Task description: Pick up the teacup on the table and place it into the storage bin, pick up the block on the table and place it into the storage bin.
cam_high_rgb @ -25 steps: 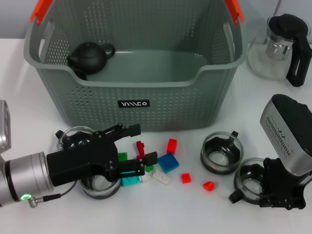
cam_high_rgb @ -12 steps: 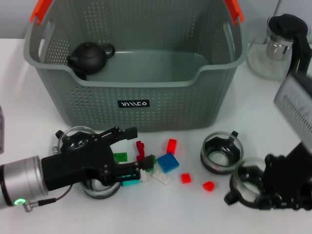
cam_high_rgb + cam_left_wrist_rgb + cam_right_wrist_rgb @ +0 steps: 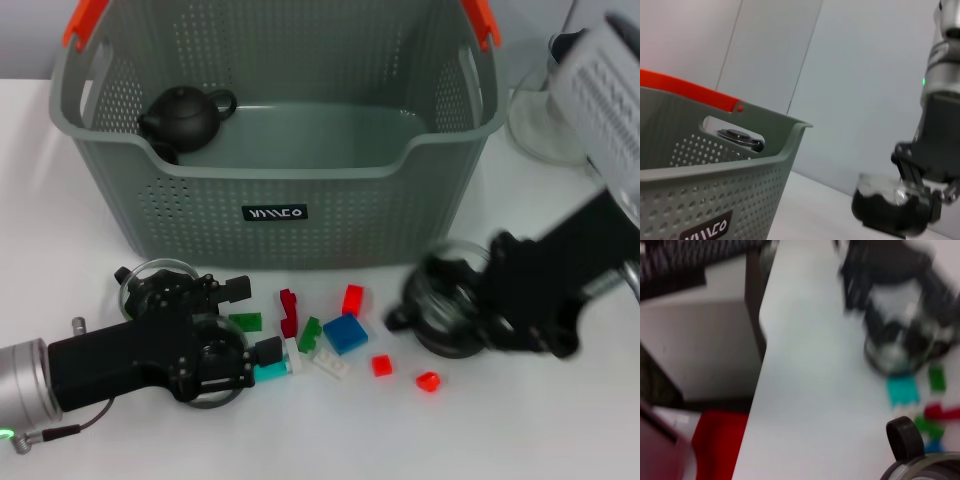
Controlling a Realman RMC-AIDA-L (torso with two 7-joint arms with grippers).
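The storage bin (image 3: 270, 200) stands at the back, also seen in the left wrist view (image 3: 715, 170). My right gripper (image 3: 490, 305) is shut on a glass teacup (image 3: 445, 310), held off the table in front of the bin's right corner; the left wrist view shows that teacup (image 3: 890, 205) in its grip. My left gripper (image 3: 252, 320) lies low at the front left, open, with nothing between its fingers. A second teacup (image 3: 205, 375) sits under its body and a third (image 3: 155, 285) behind it. Blue (image 3: 345, 333), red (image 3: 352, 299) and teal (image 3: 268, 372) blocks lie nearby.
A black teapot (image 3: 185, 115) rests inside the bin at its left end. A glass pitcher (image 3: 535, 125) stands at the back right, partly hidden by my right arm. Small red blocks (image 3: 381, 366) and a white one (image 3: 330, 362) are scattered on the table in front of the bin.
My right gripper lifted its teacup from the front right and swung it up and left toward the bin. My left gripper drew back to the left, away from the block cluster.
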